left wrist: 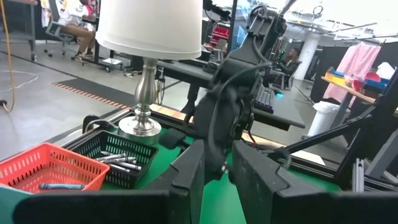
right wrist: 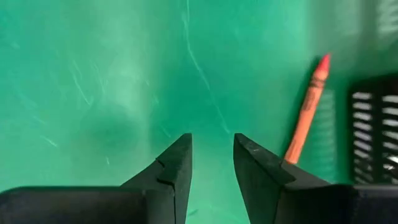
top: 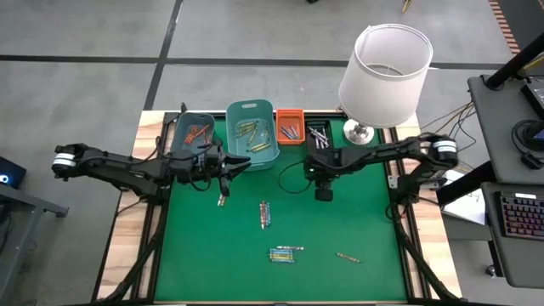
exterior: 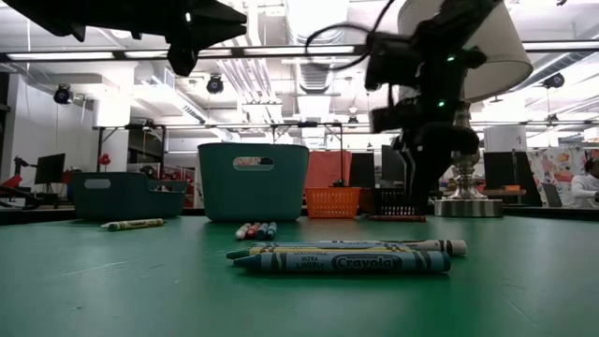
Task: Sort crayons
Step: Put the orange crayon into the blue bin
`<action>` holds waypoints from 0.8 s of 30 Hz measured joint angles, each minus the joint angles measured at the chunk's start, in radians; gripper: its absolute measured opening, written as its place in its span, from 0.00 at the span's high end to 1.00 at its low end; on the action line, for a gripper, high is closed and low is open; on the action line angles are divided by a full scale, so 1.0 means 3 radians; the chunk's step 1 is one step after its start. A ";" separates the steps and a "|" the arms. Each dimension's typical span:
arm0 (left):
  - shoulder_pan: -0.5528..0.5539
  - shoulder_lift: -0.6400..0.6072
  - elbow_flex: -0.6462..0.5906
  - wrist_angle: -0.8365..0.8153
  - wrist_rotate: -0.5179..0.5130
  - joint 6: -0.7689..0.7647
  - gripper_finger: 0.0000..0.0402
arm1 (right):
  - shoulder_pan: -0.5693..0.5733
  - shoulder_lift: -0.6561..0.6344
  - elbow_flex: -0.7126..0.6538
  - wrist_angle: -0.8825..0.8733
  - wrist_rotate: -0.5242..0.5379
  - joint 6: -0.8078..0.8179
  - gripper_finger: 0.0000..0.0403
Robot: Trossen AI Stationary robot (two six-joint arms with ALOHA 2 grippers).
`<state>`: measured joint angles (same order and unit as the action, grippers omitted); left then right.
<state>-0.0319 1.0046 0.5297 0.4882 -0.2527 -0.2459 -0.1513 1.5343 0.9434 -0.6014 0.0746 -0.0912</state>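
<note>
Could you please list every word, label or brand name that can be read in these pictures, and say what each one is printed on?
"Crayola": on the wrapper of the blue crayon lying nearest the low camera.
Smaller print beside that brand name on the same wrapper: too blurred to read.
Wrapper of the pale crayon behind it: print too blurred to read.
Orange-red crayon in the right wrist view: dark marks on the wrapper, not legible.

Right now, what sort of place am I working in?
Most likely a robotics lab or workshop: exposed ceiling pipes and lights, desks with monitors behind the green table, and a keyboard workstation beside it.
</note>
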 joint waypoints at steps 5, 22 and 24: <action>0.0000 -0.0006 -0.0001 -0.0030 0.0000 0.0033 0.83 | 0.0000 -0.0545 -0.0563 0.0603 0.0017 0.0005 0.73; 0.0000 -0.0010 -0.0001 0.0011 0.0000 0.0179 0.83 | -0.0009 -0.1006 -0.1373 0.1628 0.0541 0.0274 0.73; 0.0000 -0.0010 -0.0001 0.0015 0.0000 0.0179 0.83 | -0.0009 -0.0967 -0.1345 0.1635 0.0549 0.0272 0.73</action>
<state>-0.0319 1.0016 0.5293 0.4926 -0.2527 -0.1921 -0.1539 1.2441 0.5399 -0.1109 0.2393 -0.0097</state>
